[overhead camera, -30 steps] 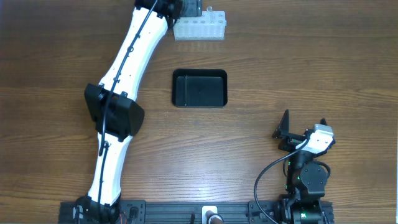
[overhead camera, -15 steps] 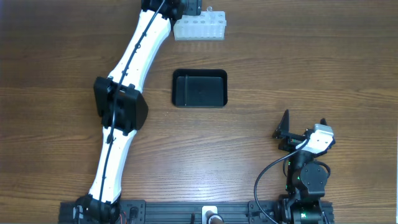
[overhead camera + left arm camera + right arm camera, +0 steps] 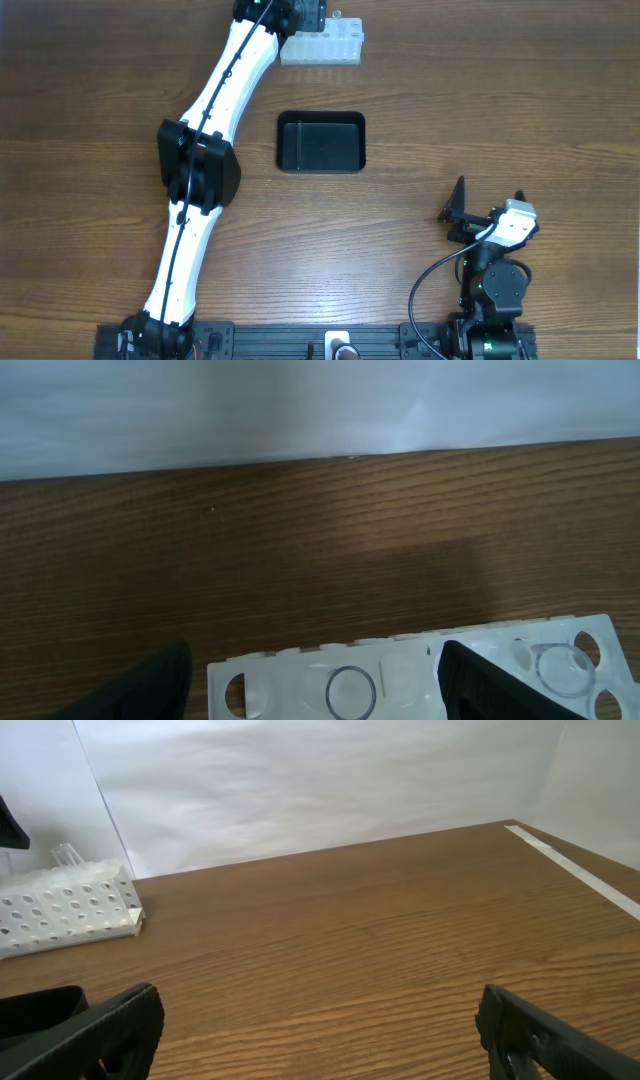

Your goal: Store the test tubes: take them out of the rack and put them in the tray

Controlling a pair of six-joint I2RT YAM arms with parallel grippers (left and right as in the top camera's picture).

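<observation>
1. Hanging just above the white test tube rack, the left gripper has its two black fingers spread wide apart. They hold nothing.
2. One clear test tube sits in a hole of the rack, between the two fingers. Its round top shows from above. The fingers are not touching it.
3. A second test tube stands in a hole nearer one end of the rack, outside the fingers.
4. Seen from the top, the rack lies at the far edge of the wooden table, close to the white wall at the back. The left arm stretches long, from its base up to the rack.
5. The black tray sits in the middle of the table. It is nearer to the robot than the rack is, and the two do not touch. I cannot tell if anything lies in the tray.
6. The right gripper sits low on the right side, close to its own base. It is well apart from the rack and the tray. Its fingers are open very wide and hold nothing. Bare wood shows between them.
7. From the right wrist view the rack stands far off, and a leaning test tube pokes up above its top.
</observation>
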